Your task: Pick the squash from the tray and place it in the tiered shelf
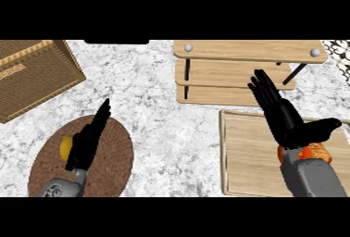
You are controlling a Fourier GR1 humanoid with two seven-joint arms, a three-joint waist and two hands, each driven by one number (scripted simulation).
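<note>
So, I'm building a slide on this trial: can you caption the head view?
Open right hand above the squash on the wooden tray, the tiered shelf beyond.

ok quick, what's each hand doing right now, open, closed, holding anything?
Left hand: open, fingers straight, holding nothing, over the round mat.
Right hand: open, fingers straight, holding nothing, above the tray.

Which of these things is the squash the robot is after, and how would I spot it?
Look at the pale wooden tray on the right side of the marbled counter, just below the tiered shelf. Near its middle, mostly hidden under the robot's right hand and forearm, sits the squash. It is the only orange thing there; the yellow fruit lies far left on a round brown mat.
</note>
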